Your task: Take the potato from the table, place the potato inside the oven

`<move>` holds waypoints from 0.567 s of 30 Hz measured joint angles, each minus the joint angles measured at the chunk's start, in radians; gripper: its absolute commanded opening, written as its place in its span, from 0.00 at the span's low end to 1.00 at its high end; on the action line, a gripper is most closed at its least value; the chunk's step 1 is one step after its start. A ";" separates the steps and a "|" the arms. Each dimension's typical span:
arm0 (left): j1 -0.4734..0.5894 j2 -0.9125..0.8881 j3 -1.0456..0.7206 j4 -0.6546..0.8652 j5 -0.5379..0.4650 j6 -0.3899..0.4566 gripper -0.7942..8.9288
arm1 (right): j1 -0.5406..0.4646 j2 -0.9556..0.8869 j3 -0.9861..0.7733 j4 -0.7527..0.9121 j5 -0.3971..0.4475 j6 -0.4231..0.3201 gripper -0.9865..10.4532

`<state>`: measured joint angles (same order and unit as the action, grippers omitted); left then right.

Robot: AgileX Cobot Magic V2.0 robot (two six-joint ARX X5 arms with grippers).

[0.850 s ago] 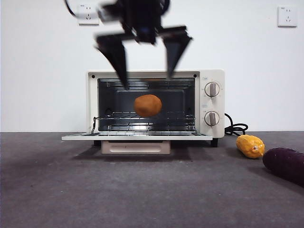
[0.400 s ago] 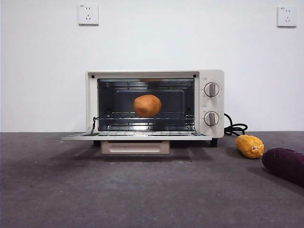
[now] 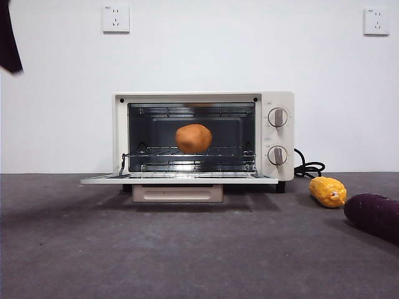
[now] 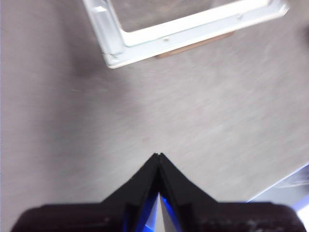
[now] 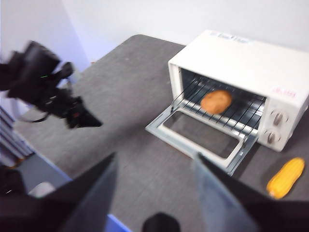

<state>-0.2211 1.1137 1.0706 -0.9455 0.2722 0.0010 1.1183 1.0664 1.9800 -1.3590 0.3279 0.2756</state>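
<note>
The orange-brown potato lies on the wire rack inside the cream-white oven, whose door hangs open and flat. No gripper touches it. In the right wrist view the potato shows through the oven opening, far from my right gripper, which is open and empty high above the table. My left gripper is shut on nothing, over bare table near a corner of the door. The same left arm appears in the right wrist view, off to one side of the oven.
A yellow corn piece and a dark purple vegetable lie on the table right of the oven, by its black cord. A black arm tip shows at the top left corner.
The open gripper that hung above the oven a second ago has risen out of the front view. A black arm tip now shows at the top left corner. The potato has not moved.
</note>
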 measured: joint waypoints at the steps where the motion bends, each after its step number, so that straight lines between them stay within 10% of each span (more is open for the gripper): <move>1: 0.033 0.021 -0.018 0.024 0.057 0.000 0.07 | 0.000 -0.022 -0.023 0.000 -0.007 0.013 0.08; 8: 0.186 0.226 -0.043 0.147 0.296 -0.015 0.07 | 0.000 -0.109 -0.164 0.000 -0.042 0.085 0.08; 17: 0.231 0.479 -0.043 0.332 0.335 -0.166 0.07 | 0.000 -0.187 -0.263 0.000 -0.047 0.158 0.08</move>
<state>0.0097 1.5929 1.0275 -0.6140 0.6067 -0.1650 1.1183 0.8795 1.7168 -1.3590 0.2806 0.4339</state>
